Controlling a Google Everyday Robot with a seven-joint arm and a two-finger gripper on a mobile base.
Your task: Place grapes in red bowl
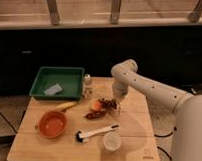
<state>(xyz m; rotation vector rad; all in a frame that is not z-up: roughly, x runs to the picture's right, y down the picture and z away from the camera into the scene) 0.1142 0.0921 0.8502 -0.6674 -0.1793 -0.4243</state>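
Observation:
The grapes point(109, 103), a small dark maroon bunch, are held in the gripper, just right of a small orange fruit point(97, 105). The gripper point(117, 101) hangs at the end of the white arm, right at the grapes' right side, low over the table. The red bowl point(52, 124) stands at the table's front left, empty, well left of the gripper. A longer reddish-brown item point(95, 115) lies just in front of the grapes.
A green tray point(58, 83) with a grey piece in it stands at the back left. A small bottle point(87, 82) stands beside it. A yellow banana point(66, 106) lies by the bowl. A white-handled brush point(95, 133) and a white cup point(112, 141) lie at the front.

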